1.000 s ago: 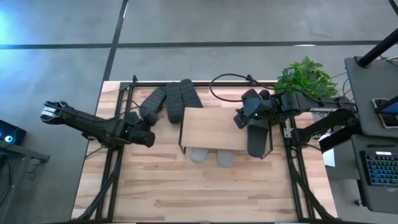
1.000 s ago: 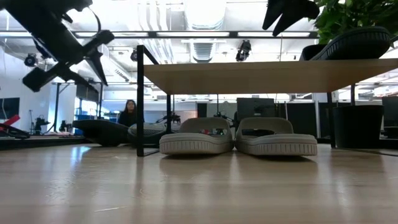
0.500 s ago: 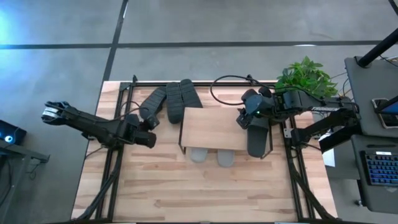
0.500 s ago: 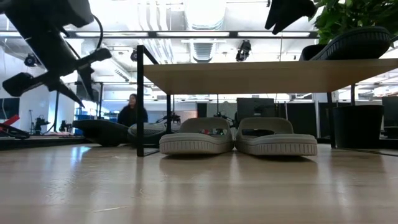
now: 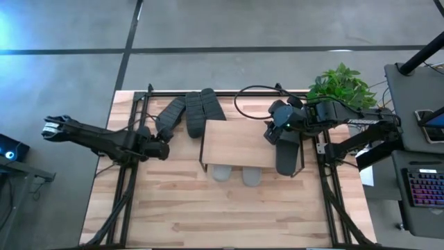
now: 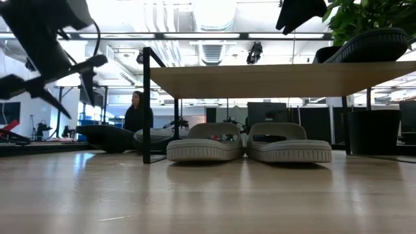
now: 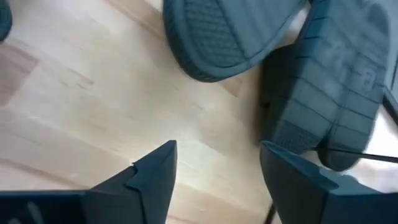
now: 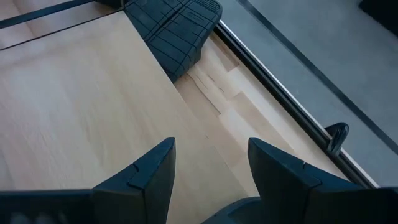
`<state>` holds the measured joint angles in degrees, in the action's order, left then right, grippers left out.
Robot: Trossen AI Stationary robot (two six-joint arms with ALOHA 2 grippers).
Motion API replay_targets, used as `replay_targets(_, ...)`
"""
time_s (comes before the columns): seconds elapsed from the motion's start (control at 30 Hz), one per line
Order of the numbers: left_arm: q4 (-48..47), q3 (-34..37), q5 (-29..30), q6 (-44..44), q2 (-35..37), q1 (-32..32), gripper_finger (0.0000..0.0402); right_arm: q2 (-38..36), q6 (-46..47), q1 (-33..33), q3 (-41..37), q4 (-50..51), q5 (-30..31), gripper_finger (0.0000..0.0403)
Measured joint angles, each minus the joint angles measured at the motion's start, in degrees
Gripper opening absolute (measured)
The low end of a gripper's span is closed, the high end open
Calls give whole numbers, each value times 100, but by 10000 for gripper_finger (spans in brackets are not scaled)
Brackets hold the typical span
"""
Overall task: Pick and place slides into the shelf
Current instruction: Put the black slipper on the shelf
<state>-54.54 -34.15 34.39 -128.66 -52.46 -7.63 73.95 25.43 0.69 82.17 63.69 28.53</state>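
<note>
Three dark slides (image 5: pixel 196 113) lie close together on the table at the far left, soles up in the left wrist view (image 7: pixel 224 31). My left gripper (image 7: pixel 217 168) hangs open just short of them, over bare table (image 5: pixel 161 148). Two light grey slides (image 6: pixel 247 146) stand side by side on the table under the shelf (image 5: pixel 236 144). Another dark slide (image 6: pixel 370 44) lies tilted at the right end of the shelf's top board (image 5: pixel 288 154). My right gripper (image 8: pixel 211 162) hangs open above that board (image 5: pixel 272 132), with nothing between its fingers.
A potted green plant (image 5: pixel 341 87) stands at the table's far right corner. A black cable (image 5: pixel 253 90) loops along the far edge. A black frame (image 5: pixel 128 173) runs along the table's left and right sides. Bare wood (image 5: pixel 222 215) covers the near half of the table.
My left gripper has moved a little lower and has tipped further down. My right gripper has stayed over the shelf's top board. No slide has moved.
</note>
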Motion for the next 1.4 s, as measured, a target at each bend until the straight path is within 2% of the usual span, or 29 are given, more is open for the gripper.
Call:
replay_targets(0.1, 468, 235, 98, -39, -77, 94, 221, -2, 0, 0, 2, -1, 0, 194)
replay_targets(0.23, 461, 384, 524, -96, -193, 183, 222, -2, 2, 0, 4, 1, 0, 194)
replay_targets(0.4, 530, 695, 612, -115, -187, 241, 222, -4, 2, 0, 4, 5, -1, 194)
replay_targets(0.6, 568, 897, 1310, -146, -138, 420, 222, -4, 2, 0, 4, 0, -2, 194)
replay_targets(0.83, 1146, 1329, 1336, -114, -149, 610, 222, -2, 2, 0, 4, -8, -2, 194)
replay_targets(1.2, 2198, 1937, 2058, -95, -149, 768, 222, -2, 4, 0, 4, -10, -2, 194)
replay_targets(1.4, 2424, 1958, 2597, -30, -168, 768, 222, 0, 4, 0, 4, -10, -3, 194)
